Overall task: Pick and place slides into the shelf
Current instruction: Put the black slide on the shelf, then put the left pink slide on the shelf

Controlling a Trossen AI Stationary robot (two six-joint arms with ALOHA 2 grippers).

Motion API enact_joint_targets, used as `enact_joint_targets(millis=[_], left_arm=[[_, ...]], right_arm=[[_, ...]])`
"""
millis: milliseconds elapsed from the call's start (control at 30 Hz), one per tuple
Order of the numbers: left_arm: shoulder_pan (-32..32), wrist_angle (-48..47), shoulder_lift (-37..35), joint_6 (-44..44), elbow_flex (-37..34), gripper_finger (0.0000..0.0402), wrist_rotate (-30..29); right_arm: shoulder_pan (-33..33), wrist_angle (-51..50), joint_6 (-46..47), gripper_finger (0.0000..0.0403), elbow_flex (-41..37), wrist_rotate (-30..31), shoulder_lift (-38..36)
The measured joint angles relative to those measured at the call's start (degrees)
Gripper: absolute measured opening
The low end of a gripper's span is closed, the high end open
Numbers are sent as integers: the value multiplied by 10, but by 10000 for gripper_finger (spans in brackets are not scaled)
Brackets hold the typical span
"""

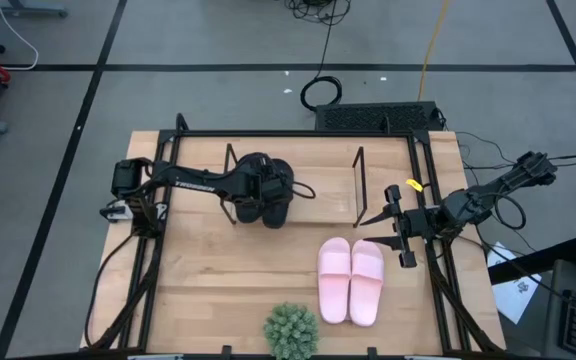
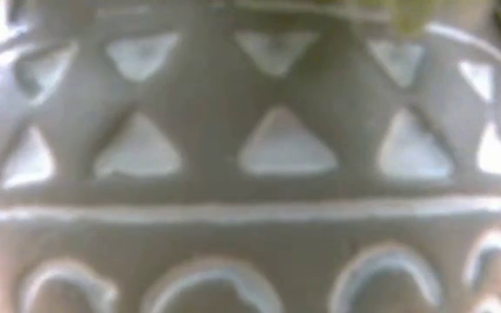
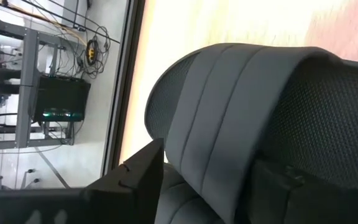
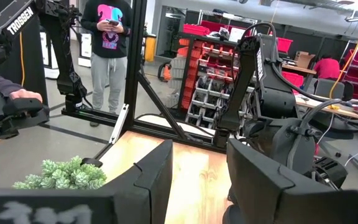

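Potted plant (image 1: 291,331) at near table edge; its patterned pot (image 2: 250,156) fills low view. Pink slides (image 1: 350,280) paired on tabletop just beyond, outside shelf (image 1: 295,187). Right gripper (image 1: 383,232) beside pink pair's far end, near shelf's right wire frame; jaws released, empty. Left gripper (image 1: 268,192) over shelf's left part, part open around a black slide (image 3: 241,112). Person (image 4: 109,50) stands beyond table, right wrist view.

floor (image 1: 218,40): grey, black lines | red bins (image 4: 197,31) (shelving) | person (image 4: 109,43) standing
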Motion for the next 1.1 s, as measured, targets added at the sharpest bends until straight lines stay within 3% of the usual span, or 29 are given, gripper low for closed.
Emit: enact_joint_targets(millis=[667, 1100], left_arm=[[-28, 1, 0, -33, 0, 189, -12], [-63, -1, 0, -29, 1, 189, -75]], right_arm=[[0, 0, 0, 144, 0, 0, 0], [0, 0, 0, 144, 0, 0, 0]])
